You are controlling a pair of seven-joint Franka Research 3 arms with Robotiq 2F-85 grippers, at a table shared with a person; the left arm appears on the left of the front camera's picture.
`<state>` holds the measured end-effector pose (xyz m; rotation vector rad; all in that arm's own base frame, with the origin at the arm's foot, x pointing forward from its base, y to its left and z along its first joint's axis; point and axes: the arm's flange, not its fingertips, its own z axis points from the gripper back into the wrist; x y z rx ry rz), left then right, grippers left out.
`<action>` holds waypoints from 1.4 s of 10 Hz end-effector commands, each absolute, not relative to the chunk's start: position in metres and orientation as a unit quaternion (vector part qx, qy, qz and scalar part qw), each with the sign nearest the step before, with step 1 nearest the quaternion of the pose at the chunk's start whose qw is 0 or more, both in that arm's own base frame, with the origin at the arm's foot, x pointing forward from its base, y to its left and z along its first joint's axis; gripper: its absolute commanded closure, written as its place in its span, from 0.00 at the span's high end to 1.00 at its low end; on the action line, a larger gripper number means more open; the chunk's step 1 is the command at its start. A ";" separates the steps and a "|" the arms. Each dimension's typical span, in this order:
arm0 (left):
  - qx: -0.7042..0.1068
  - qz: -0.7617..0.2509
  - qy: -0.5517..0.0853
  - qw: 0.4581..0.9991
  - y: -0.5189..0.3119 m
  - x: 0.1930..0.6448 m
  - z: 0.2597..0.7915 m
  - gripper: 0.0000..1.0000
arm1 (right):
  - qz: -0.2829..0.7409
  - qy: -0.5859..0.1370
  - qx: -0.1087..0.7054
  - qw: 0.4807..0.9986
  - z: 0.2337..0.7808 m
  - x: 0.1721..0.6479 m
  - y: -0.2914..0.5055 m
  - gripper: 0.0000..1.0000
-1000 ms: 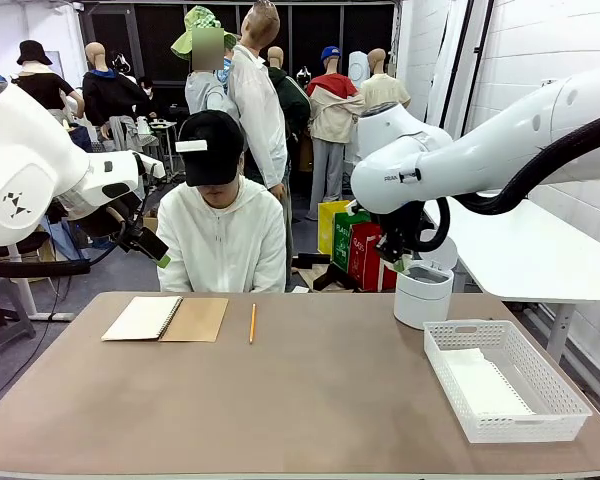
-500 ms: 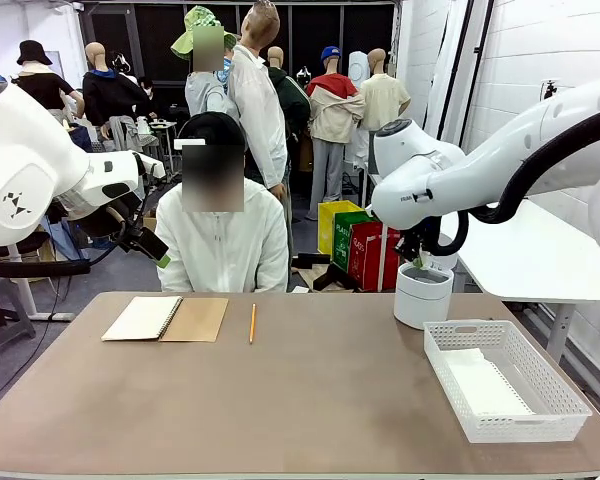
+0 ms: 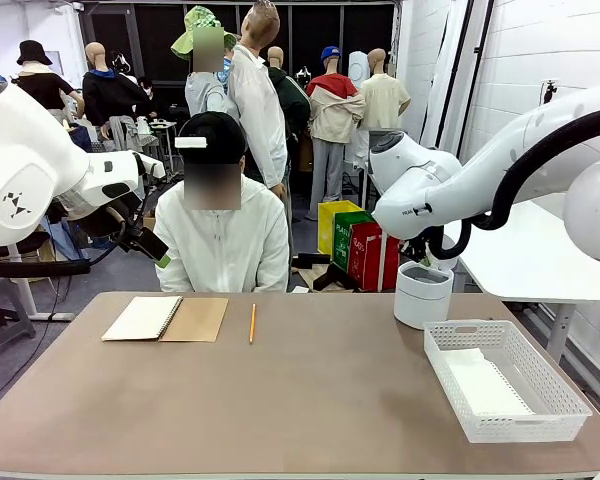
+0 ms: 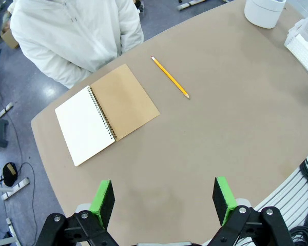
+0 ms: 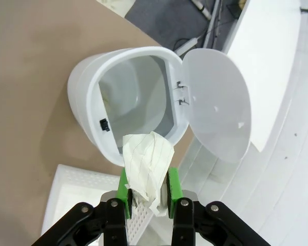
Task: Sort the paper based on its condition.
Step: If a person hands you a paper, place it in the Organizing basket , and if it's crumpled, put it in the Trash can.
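In the right wrist view my right gripper (image 5: 148, 187) is shut on a crumpled, lined sheet of paper (image 5: 147, 163), held between its green pads just above the rim of a white bin (image 5: 95, 110) whose lid (image 5: 215, 105) stands open. From the front, the right arm (image 3: 420, 200) hangs over that bin (image 3: 423, 295). A flat white sheet of paper (image 3: 483, 382) lies in the white basket (image 3: 570, 400). My left gripper (image 4: 163, 202) is open and empty, high above the table's left side (image 3: 145, 240).
An open spiral notebook (image 3: 165, 318) and a pencil (image 3: 251, 323) lie at the far side, in front of a seated person in white (image 3: 222, 240). The left wrist view shows the notebook (image 4: 107, 114), the pencil (image 4: 170, 77) and bare brown tabletop (image 4: 205, 138).
The right arm has shifted right and lowered a little over the bin, still holding the crumpled paper. The left arm has not moved.
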<state>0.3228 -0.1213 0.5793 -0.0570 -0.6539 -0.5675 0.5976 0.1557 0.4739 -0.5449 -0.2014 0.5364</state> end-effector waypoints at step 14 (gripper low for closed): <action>-0.031 -0.274 -0.318 0.907 -0.120 0.323 0.579 1.00 | 0.239 -0.086 -0.261 0.931 0.446 0.648 0.152 0.74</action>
